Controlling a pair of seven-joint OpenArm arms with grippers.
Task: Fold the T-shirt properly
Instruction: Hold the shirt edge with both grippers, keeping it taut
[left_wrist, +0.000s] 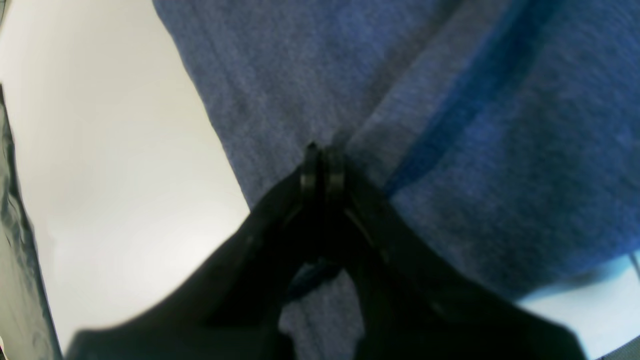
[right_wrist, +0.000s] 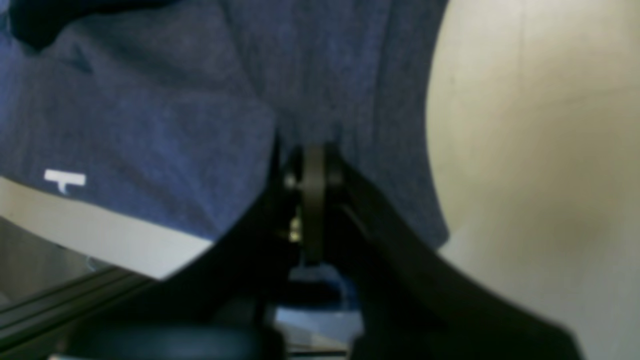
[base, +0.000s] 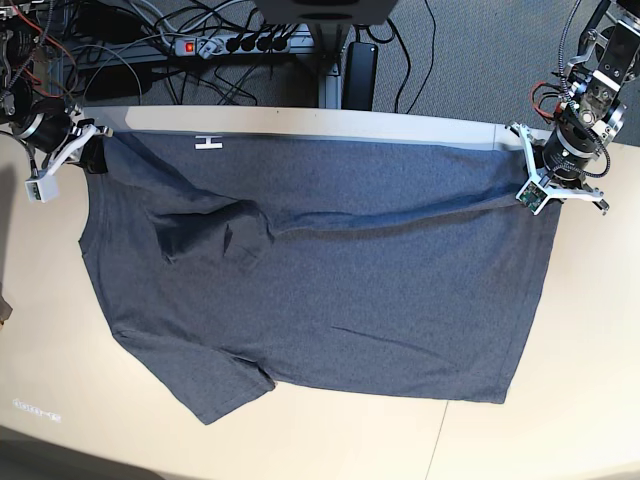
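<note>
The T-shirt (base: 330, 290) lies spread across the light surface (base: 560, 400), its far edge stretched along the back of the surface between the two arms. The left gripper (left_wrist: 322, 167), at the right of the base view, has its jaws pressed together, pinching the shirt's fabric at that corner. The right gripper (right_wrist: 312, 190), at the left of the base view, is likewise clamped on the cloth. A short sleeve (base: 215, 385) points toward the near edge. A small white mark (base: 207, 142) sits by the far hem.
</note>
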